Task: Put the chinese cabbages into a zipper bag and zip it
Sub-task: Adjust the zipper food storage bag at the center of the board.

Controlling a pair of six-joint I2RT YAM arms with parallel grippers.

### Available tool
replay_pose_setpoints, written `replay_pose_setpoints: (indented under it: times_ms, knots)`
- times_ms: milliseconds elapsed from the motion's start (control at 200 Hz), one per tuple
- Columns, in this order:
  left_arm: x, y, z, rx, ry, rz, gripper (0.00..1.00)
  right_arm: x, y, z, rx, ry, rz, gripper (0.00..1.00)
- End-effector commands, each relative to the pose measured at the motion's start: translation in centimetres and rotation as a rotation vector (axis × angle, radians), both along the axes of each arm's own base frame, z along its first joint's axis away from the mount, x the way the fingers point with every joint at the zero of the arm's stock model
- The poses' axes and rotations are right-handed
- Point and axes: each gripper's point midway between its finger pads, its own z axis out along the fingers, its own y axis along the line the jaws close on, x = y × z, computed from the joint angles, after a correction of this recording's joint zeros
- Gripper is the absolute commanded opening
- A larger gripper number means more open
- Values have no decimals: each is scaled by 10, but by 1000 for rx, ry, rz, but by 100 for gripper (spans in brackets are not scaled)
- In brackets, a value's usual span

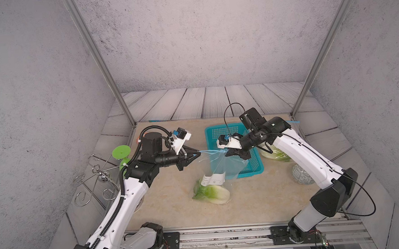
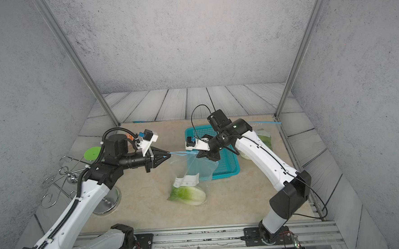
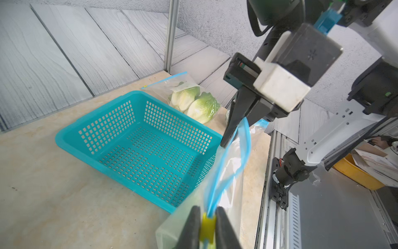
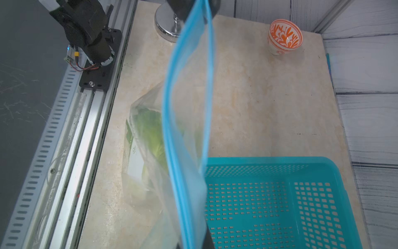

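beige stone tabletop (image 1: 256, 204) carries an empty teal basket (image 1: 217, 133). a clear zipper bag (image 1: 221, 166) hangs at the basket's near edge, stretched between both grippers, its bottom on the tabletop. the chinese cabbages (image 1: 215, 193) lie in that bottom; how many i cannot count. a second bag (image 3: 193, 101) of cabbage lies beside the basket, under the right arm. the right gripper (image 1: 227, 154) is clamped tight on one end of the blue zip strip, over the basket's near rim. the left gripper (image 1: 196, 153), farther from the basket, pinches the yellow slider (image 3: 207, 223). loading looks done. the mouth gapes, so zipping is left.
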Motion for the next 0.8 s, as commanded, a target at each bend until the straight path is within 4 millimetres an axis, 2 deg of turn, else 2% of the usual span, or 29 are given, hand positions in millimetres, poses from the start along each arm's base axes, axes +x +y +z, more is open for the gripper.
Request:
replay_pose_setpoints:
  times_ms: [0,55,280,460,616,696,796]
  knots:
    - [-1,5,14,-87,14,-9,39,-14,-14,19,10,-24,-1,0]
    - [0,3,13,-121,18,-26,42,-14,-13,19,13,-22,2,0]
    - [12,6,-21,-116,4,35,47,-16,-13,20,24,-25,8,0]
    - [22,5,-21,-132,-33,52,45,-17,-12,21,28,-18,10,0]
    - [21,1,-8,-173,-58,22,43,-18,-12,21,33,-17,14,0]
    - [19,-4,-9,-174,-58,-4,39,-17,-11,22,35,-19,12,0]
    - [14,-4,-15,-155,-48,-18,27,-17,-10,26,42,-18,16,0]
